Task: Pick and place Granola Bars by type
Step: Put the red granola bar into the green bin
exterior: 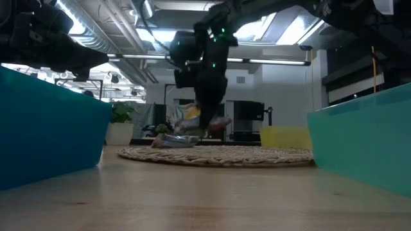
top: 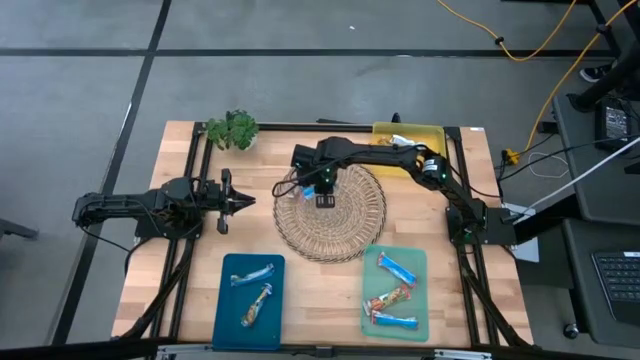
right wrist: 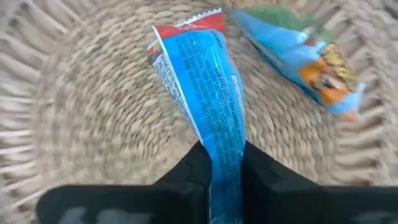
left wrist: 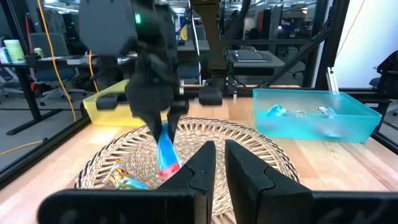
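My right gripper hangs over the round wicker mat, pointing down, shut on a blue granola bar with a red end. The same bar shows below the gripper in the left wrist view. A second bar, blue, green and orange, lies flat on the mat beside it. My left gripper waits shut at the table's left, pointing level toward the mat, its fingers holding nothing. My right gripper pinches the blue bar's upper end between its two fingers, coming from above and pointing down. The bar hangs below the fingers, tilted, its red-edged free end lowest. That end looks just clear of the mat.
A blue tray at the near left holds two bars. A green tray at the near right holds three. A yellow tray stands at the far right, and a leafy green sprig at the far left.
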Motion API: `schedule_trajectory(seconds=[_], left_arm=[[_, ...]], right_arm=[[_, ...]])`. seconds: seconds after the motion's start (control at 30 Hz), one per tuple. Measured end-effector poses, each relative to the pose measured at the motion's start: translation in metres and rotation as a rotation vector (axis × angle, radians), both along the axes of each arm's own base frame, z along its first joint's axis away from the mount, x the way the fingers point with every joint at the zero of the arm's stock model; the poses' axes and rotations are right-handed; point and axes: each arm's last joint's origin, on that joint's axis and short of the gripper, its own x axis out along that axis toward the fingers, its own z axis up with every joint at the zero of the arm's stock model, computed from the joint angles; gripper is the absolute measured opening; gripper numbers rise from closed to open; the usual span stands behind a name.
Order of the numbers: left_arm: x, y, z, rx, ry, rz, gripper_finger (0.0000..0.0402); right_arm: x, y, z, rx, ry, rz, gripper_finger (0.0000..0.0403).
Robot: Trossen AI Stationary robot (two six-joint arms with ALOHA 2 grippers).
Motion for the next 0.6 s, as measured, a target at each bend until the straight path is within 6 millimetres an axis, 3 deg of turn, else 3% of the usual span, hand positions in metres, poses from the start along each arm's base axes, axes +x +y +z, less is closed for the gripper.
schedule_trajectory(seconds=[0.43, 0.6], left_arm=[[0.0, 0.0, 0.0, 0.0, 0.0, 0.0, 0.0031], [0.0, 0.0, 0.0, 0.0, 0.0, 0.0, 0.0031]], right_arm=[[-0.011, 0.002, 0.08, -0.01, 0.012, -0.075, 0.0052], [-0.028, 0.006, 0.102, 0.01, 0.028, -0.122, 0.0057]])
